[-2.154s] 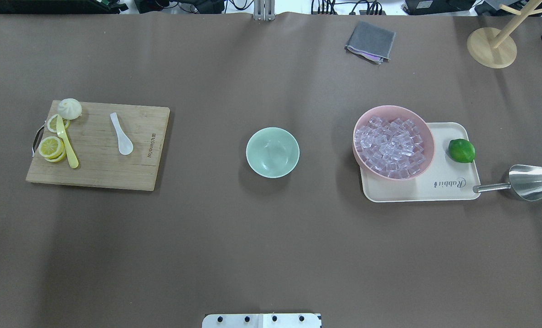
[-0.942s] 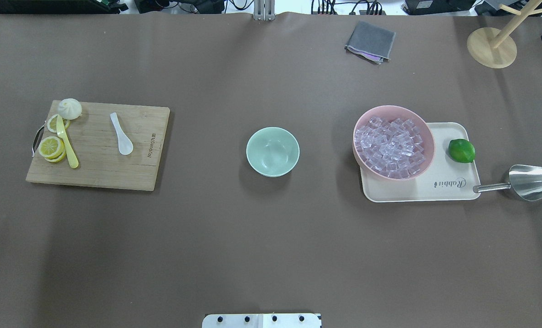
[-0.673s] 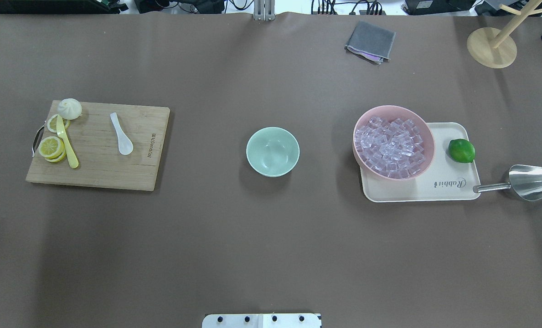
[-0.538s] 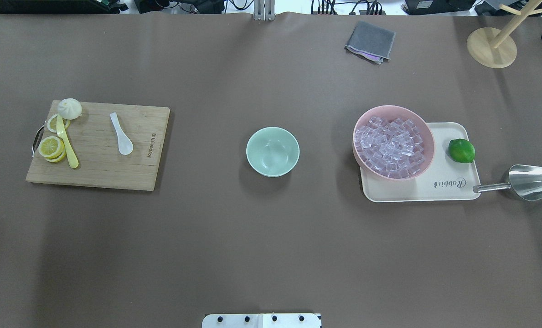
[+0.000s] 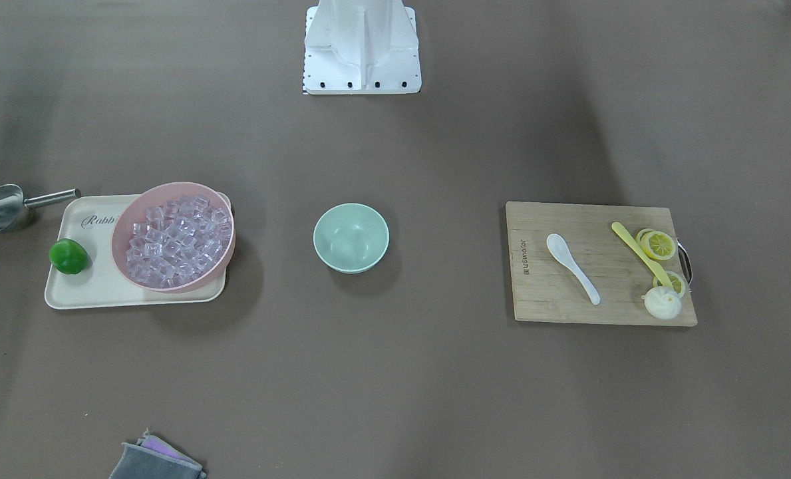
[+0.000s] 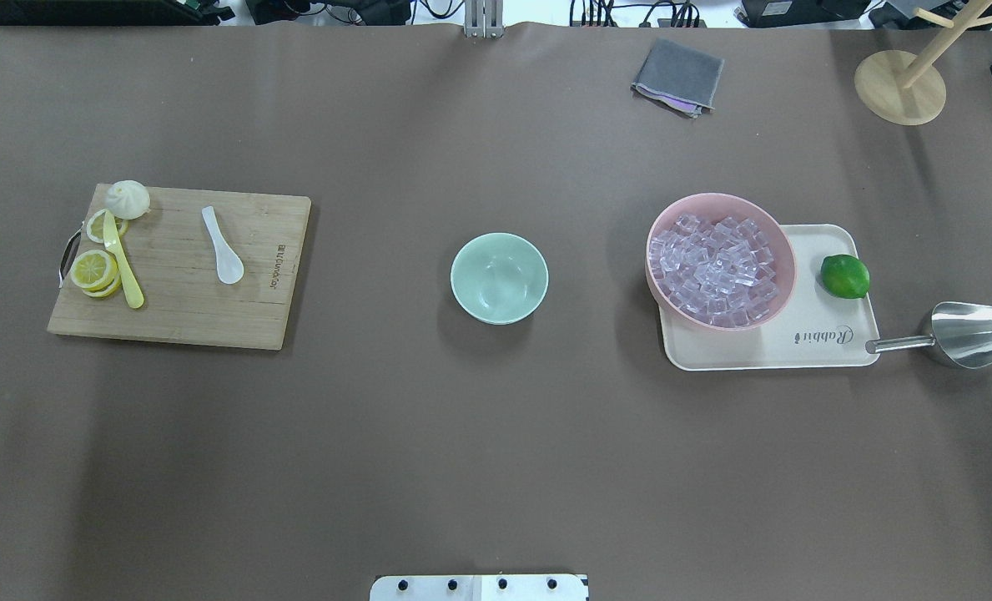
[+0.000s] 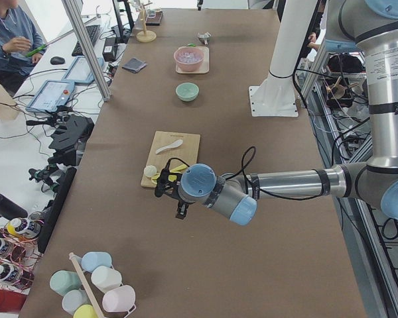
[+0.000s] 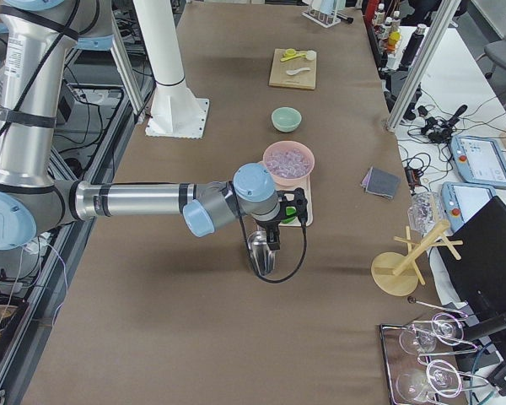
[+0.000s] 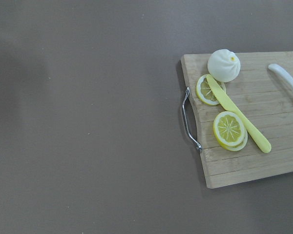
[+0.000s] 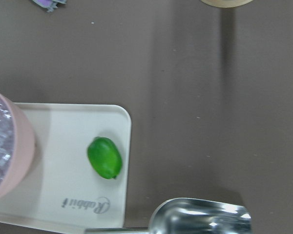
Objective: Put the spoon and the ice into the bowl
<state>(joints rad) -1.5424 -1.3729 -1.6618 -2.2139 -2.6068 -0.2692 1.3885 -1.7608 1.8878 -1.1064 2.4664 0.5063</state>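
The white spoon [image 6: 222, 246] lies on the wooden cutting board [image 6: 178, 309] at the table's left; it also shows in the front view [image 5: 571, 266]. The empty mint-green bowl [image 6: 499, 278] stands mid-table. Clear ice cubes [image 6: 719, 267] fill the pink bowl [image 6: 657, 238] on the right. My left gripper [image 7: 174, 199] shows only in the exterior left view, hovering off the board's outer end; it is open. My right gripper [image 8: 274, 234] shows only in the exterior right view, above the steel scoop [image 6: 963, 334]; it is open.
The board also carries lemon slices [image 6: 95, 270], a yellow knife [image 6: 124, 263] and a white bun [image 6: 128, 199]. The pink bowl and a lime [image 6: 844, 276] sit on a cream tray [image 6: 762, 351]. A grey cloth [image 6: 677, 77] and a wooden stand [image 6: 899, 88] lie at the far edge.
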